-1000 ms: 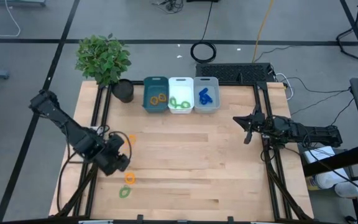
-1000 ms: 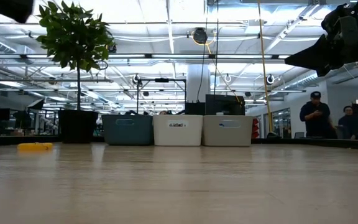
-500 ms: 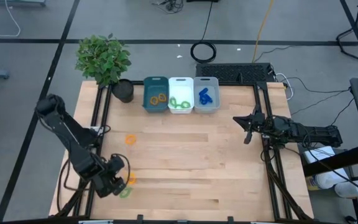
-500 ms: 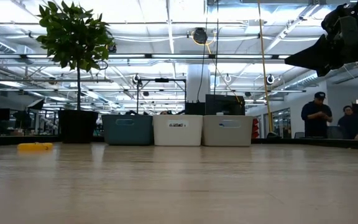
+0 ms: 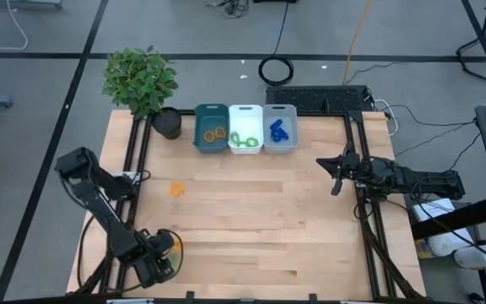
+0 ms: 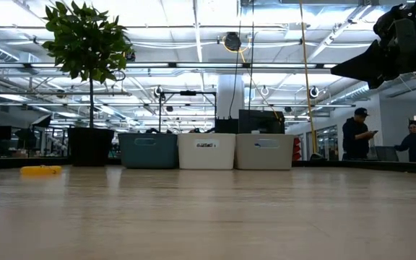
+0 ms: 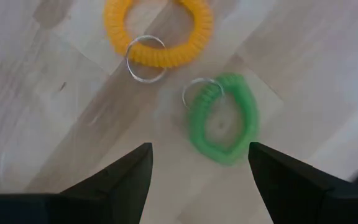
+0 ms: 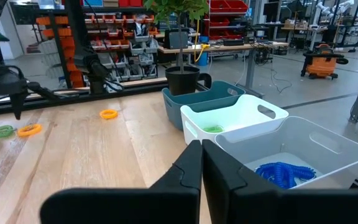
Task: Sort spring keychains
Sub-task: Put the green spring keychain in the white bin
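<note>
A: Position of the left gripper?

B: It hung at the table's near left corner, fingers spread and empty, above a green keychain and an orange keychain lying just beside each other.

A: Other keychains?

B: A second orange one lay well apart, up the table; others sat in the three bins.

A: Right gripper?

B: It waited at the right edge, fingers fully closed, holding nothing.

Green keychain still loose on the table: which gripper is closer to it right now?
Left. The left gripper hovers open right over the green keychain, which lies beside an orange keychain near the table's front-left corner. The right gripper waits shut far across, by the right edge.
</note>
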